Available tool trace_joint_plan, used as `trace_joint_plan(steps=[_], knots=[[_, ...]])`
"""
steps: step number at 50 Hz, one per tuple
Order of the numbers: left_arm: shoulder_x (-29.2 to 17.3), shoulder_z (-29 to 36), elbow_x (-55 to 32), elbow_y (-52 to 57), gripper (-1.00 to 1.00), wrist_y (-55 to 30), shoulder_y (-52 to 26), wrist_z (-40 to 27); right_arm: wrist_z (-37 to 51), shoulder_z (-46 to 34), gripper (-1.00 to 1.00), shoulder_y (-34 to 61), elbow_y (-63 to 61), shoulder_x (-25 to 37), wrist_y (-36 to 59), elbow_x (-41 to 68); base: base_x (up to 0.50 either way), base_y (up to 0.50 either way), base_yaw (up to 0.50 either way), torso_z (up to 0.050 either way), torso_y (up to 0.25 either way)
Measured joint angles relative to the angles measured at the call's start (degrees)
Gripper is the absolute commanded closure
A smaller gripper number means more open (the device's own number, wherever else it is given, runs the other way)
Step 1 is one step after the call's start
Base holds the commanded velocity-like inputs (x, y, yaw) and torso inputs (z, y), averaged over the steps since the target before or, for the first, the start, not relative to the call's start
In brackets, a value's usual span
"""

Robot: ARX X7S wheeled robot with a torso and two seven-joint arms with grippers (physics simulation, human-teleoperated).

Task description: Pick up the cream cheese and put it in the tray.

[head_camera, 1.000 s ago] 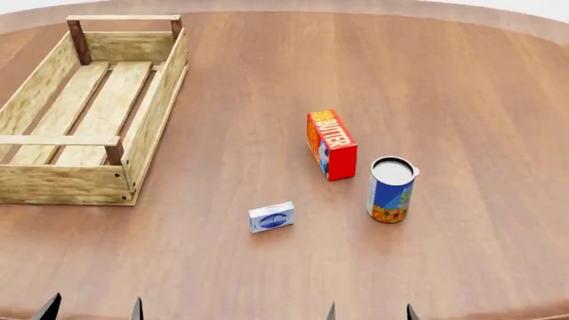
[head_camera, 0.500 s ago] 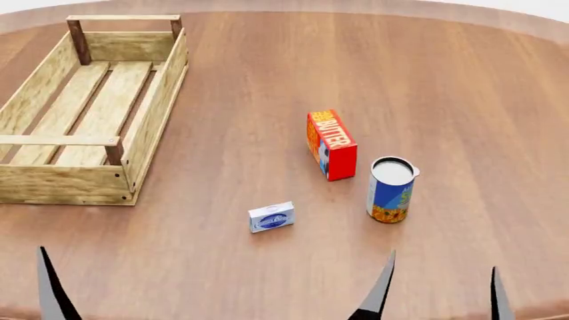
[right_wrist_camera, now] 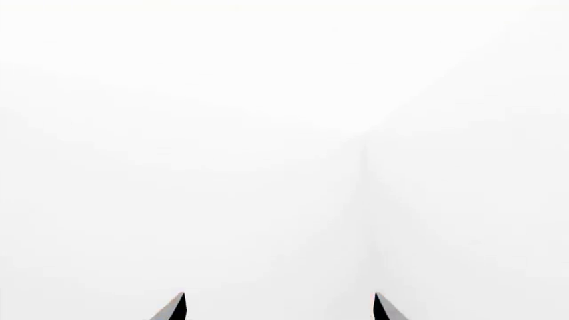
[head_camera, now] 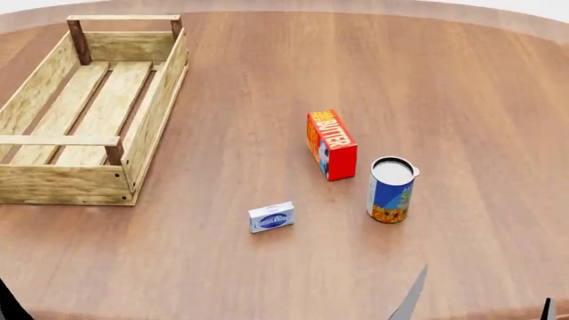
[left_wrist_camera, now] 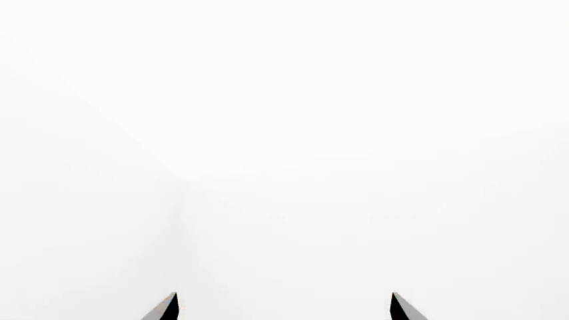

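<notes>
Already, the scene splits into what holds and what shifts:

Cream cheese: the cream cheese point(head_camera: 271, 217) lies flat on the table point(head_camera: 462, 87), untouched, nearer the robot than the butter box point(head_camera: 332, 145) and beside the can point(head_camera: 391, 189), apart from both.

Tray: the tray point(head_camera: 153, 113) stands well apart at the far left, with nothing in it.

Right gripper: the right gripper point(head_camera: 480, 303) shows two dark fingertips at the head view's lower edge, set wide apart with nothing between them; its wrist view shows only blank white past the tips.

Left gripper: the left gripper point(left_wrist_camera: 284, 307) has its tips spread in its wrist view, empty; in the head view only a dark sliver shows at the lower left corner.

Change: half a second ago the right tips stood higher and closer to the middle; now they sit lower and further right, and the left tip has dropped almost out of view.

Meaning: likely the arms are still being positioned; the approach to the box has not begun.
</notes>
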Motion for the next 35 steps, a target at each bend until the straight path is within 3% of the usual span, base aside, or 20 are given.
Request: trace_joint_plan(steps=[7,22,35], knots=[[-0.55,0.12,-0.02,-0.47,-1.00,1.46,0.23,-1.11,1.26,-0.24,-1.00,-0.05,0.76,0.30,-1.23,-0.78,0.00,0.02,0.00,0.000,0.000],[-1.40,0.26,0.53,-1.50,-1.00,3.14,0.43,-2.99,2.72,-1.28,-1.00,0.07,1.87,0.92,-2.13,-1.52,0.03,0.46,0.00,0.000,0.000],[-2.06,0.64,0.72,-1.84,-1.00,3.33,0.46,-3.96,3.32,-2.29,-1.00,0.09,2.00,1.38,-1.97,-1.60,0.02,0.27,0.00,0.000,0.000]])
